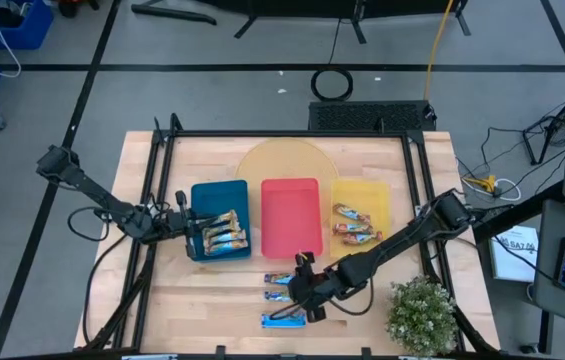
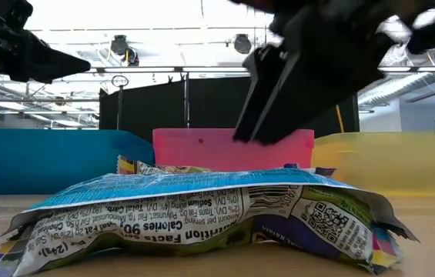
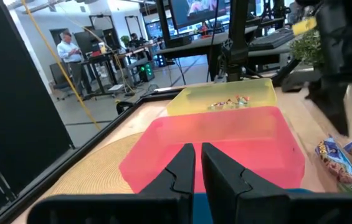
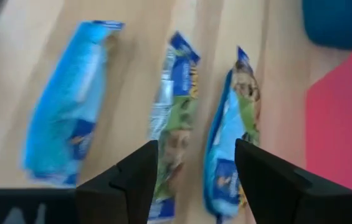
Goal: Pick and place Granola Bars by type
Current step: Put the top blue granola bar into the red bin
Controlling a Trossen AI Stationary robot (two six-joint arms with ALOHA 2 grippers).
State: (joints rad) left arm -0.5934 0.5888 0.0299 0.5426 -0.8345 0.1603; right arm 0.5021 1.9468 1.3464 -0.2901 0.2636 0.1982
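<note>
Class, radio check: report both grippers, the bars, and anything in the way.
Right gripper open above three blue-white bars on the table. Left gripper shut, over the blue tray. Red tray holds no bars. Nothing blocking.

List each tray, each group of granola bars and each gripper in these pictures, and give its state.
blue tray: holds tan-gold bars.
red tray: empty.
yellow tray: holds red-orange bars.
blue-white bars: three loose on the table, unsorted.
left gripper: shut, empty, at the blue tray.
right gripper: open, empty, over the blue-white bars.
</note>
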